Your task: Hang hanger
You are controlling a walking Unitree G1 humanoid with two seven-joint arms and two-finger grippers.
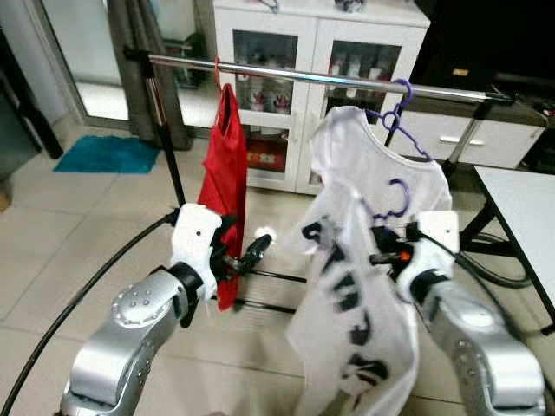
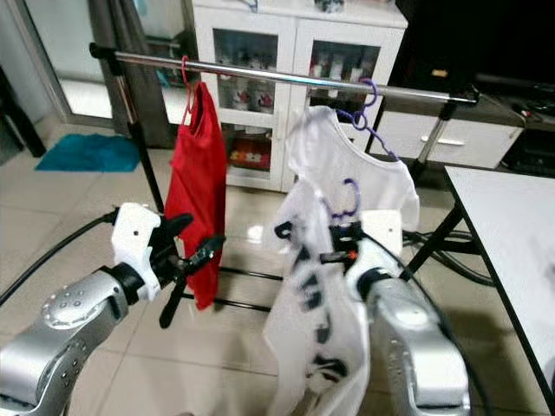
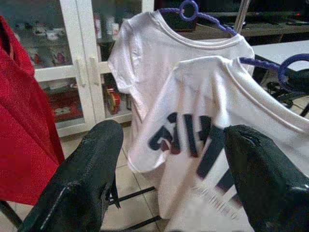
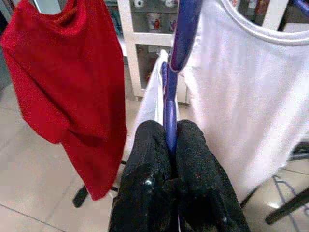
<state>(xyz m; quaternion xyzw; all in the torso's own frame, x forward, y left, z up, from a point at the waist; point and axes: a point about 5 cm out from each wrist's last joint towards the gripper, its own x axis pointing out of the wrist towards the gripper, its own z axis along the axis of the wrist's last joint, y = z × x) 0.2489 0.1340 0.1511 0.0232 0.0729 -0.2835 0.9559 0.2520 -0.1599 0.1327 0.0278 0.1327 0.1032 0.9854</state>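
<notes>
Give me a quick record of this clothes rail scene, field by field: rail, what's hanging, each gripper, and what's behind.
rail: metal rail, horizontal
hung: red shirt on red hanger; white shirt on purple hanger
right gripper: shut on second purple hanger carrying printed white shirt, below the rail, not yet hooked
left gripper: open, holding nothing, beside the red shirt
behind: white cabinet

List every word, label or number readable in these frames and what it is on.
Dark lettering on the white shirt held on a purple hanger by the right pincer: blurred, unreadable.
Labels on items in the white cabinet: too small to read.
Nothing else carries text.
</notes>
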